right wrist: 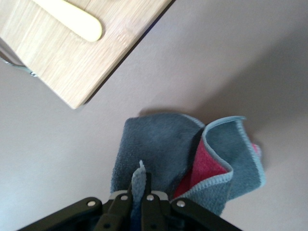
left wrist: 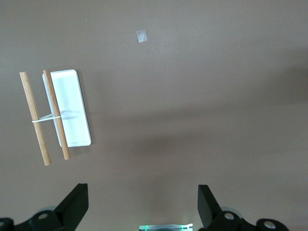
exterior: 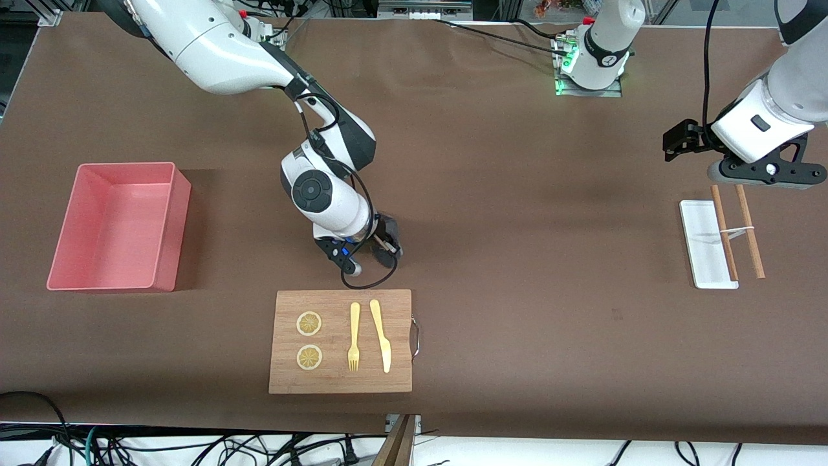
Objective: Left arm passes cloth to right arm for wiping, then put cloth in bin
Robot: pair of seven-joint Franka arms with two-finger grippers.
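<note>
Start at the right arm's slim black gripper [right wrist: 140, 202]: its fingers are pinched fully together on a fold of the dark grey fuzzy cloth [right wrist: 163, 149], which shows a red inner face and a pale blue hem. In the right wrist view the cloth hangs below the fingers above the brown table covering [exterior: 517, 194], so you cannot treat it as pressed to the surface. It hangs just beside a corner of the rectangular wooden cutting board [exterior: 341, 341], a little farther from the front camera than the board.

Judge the handover as complete: the cloth is in the right gripper only, and the right arm is carrying it in the air, not wiping (how much of the surface is wiped cannot be read from the pictures). Disposal is not yet done; the pink rectangular plastic bin [exterior: 165, 223] stands empty toward the right arm's end of the table, well apart from the cloth.

Note the left arm's black gripper [left wrist: 142, 207]: its fingers stand wide apart and hold nothing. It waits above the table near the small flat white tray [exterior: 702, 243] with two wooden sticks [exterior: 737, 230].
</note>
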